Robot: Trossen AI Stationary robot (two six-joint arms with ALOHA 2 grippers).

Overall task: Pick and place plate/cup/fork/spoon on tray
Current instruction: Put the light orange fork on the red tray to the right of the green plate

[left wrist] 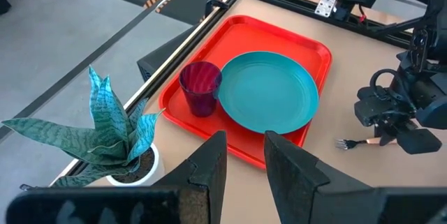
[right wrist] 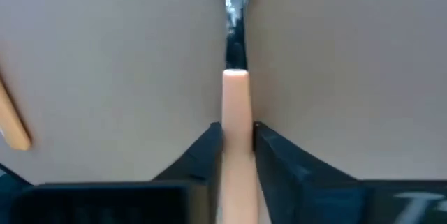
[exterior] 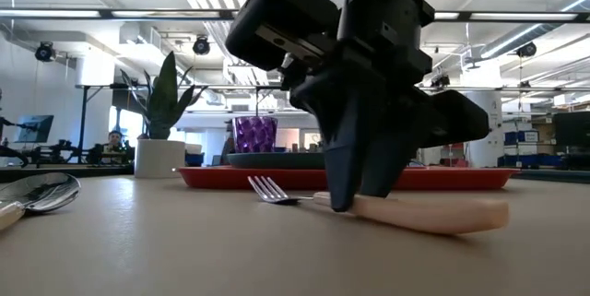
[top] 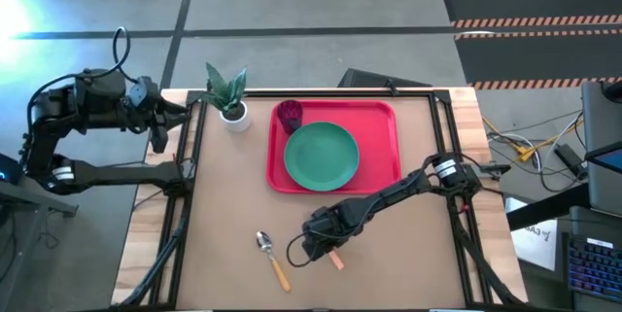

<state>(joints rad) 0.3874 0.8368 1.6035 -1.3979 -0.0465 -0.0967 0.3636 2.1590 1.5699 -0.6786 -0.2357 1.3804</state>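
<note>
The fork (exterior: pixel 406 209) lies flat on the brown table near its front edge, tines (exterior: pixel 266 188) toward the spoon. My right gripper (right wrist: pixel 237 132) stands over the fork (top: pixel 335 260), shut on its handle. The spoon (top: pixel 273 259) lies to the fork's left on the table. The red tray (top: pixel 381 122) holds the teal plate (top: pixel 321 155) and, at its far left corner, the purple cup (top: pixel 290 115). My left gripper (left wrist: pixel 244 162) hangs open over the table's far left corner (top: pixel 173 118), touching nothing. My right gripper pinches the fork's light orange handle (right wrist: pixel 237 105) between its two fingers (right wrist: pixel 208 147), one on each long side, on the part of the handle near the tines. The fingers come steeply from above. The fork lies flat on the table.
A small white pot with a green plant (top: pixel 231 98) stands at the far left, beside the tray. Bare table lies between the tray's near rim (top: pixel 292 188) and the cutlery. Black frame rails (top: pixel 185 186) run along the table's left and right sides.
</note>
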